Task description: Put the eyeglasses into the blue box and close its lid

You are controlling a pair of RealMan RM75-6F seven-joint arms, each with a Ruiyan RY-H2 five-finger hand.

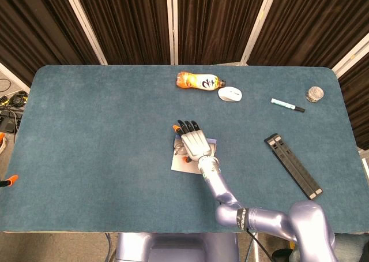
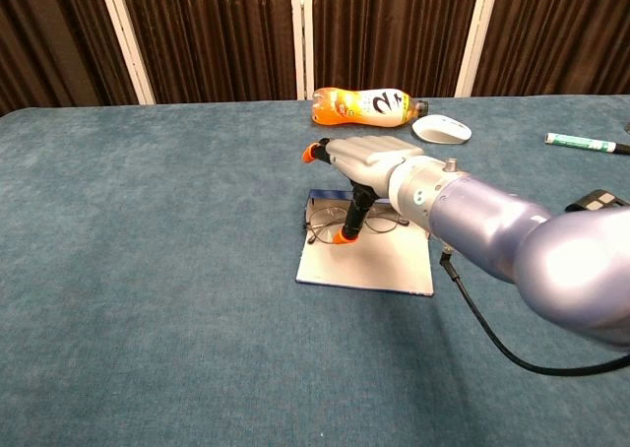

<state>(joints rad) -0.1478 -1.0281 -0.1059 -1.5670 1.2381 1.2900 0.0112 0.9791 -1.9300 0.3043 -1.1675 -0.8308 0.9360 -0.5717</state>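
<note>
Blue box [image 2: 366, 260] lies open and flat near table centre, eyeglasses [image 2: 330, 223] at its far end under the right hand [image 2: 366, 161]. Hand holds nothing, fingers extended, thumb pointing down at the frame. Best to nudge slowly and seat the glasses fully inside before closing the lid.

The blue box [image 2: 366, 263] lay open and flat near the middle of the tabletop, its pale inner face up and a thin blue edge showing along the far side. The eyeglasses [image 2: 328, 224], thin wire frames with round lenses, rested at its far left part, partly hidden from above.
</note>
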